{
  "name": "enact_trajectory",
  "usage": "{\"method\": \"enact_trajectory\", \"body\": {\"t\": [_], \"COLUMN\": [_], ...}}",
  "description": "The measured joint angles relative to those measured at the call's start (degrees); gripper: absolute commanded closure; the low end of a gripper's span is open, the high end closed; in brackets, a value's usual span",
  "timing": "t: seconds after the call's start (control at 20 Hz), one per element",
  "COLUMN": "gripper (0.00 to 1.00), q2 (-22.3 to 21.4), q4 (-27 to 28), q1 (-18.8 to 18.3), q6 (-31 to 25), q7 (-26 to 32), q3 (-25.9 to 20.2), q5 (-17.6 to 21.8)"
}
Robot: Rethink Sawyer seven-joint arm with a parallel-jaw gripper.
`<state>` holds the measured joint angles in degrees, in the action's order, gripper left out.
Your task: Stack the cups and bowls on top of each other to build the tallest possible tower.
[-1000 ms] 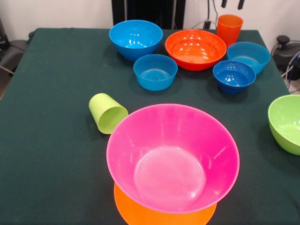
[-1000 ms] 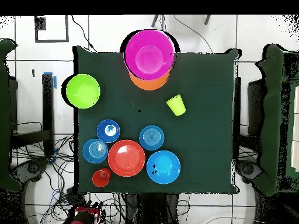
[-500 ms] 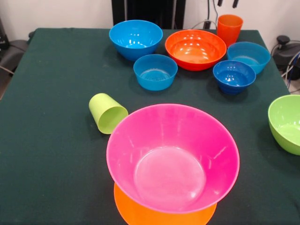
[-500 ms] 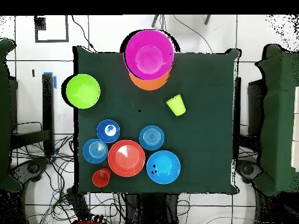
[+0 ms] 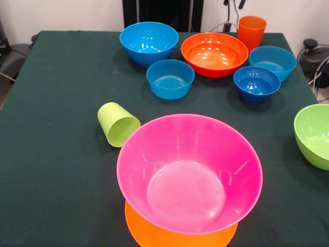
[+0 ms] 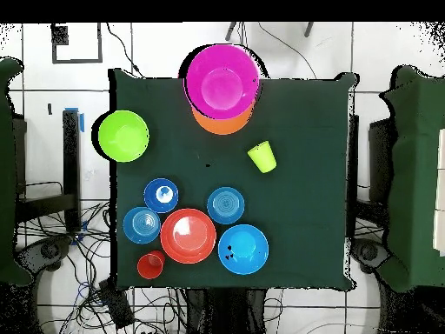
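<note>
The end effector (image 5: 233,3) shows only fingertips at the top edge, just above the orange cup (image 5: 251,31). It is open; it touches nothing.

My arm is drawn right back: from the front camera I see only two dark fingertips of the black two-fingered hand (image 5: 233,3) at the top edge, beyond the bench's far edge toward its far right corner. The tips stand apart with a gap between them, holding nothing. The overhead camera shows me none of the arm.
</note>
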<state>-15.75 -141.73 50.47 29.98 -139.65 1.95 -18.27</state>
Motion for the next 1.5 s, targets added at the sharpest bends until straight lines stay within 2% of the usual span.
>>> {"method": "enact_trajectory", "body": {"t": [0.35, 0.8, 1.05, 1.5], "gripper": [0.0, 0.0, 0.0, 0.0], "q2": [2.5, 3.9, 4.5, 4.6], "q4": [1.4, 4.9, 6.9, 8.6], "q1": [4.6, 8.2, 8.8, 9.4], "q6": [0.0, 0.0, 0.0, 0.0], "q7": [-1.4, -3.2, -4.4, -4.8], "q3": [-0.8, -4.3, -5.8, -6.4], "q5": [-4.8, -10.6, -12.0, -12.0]}}
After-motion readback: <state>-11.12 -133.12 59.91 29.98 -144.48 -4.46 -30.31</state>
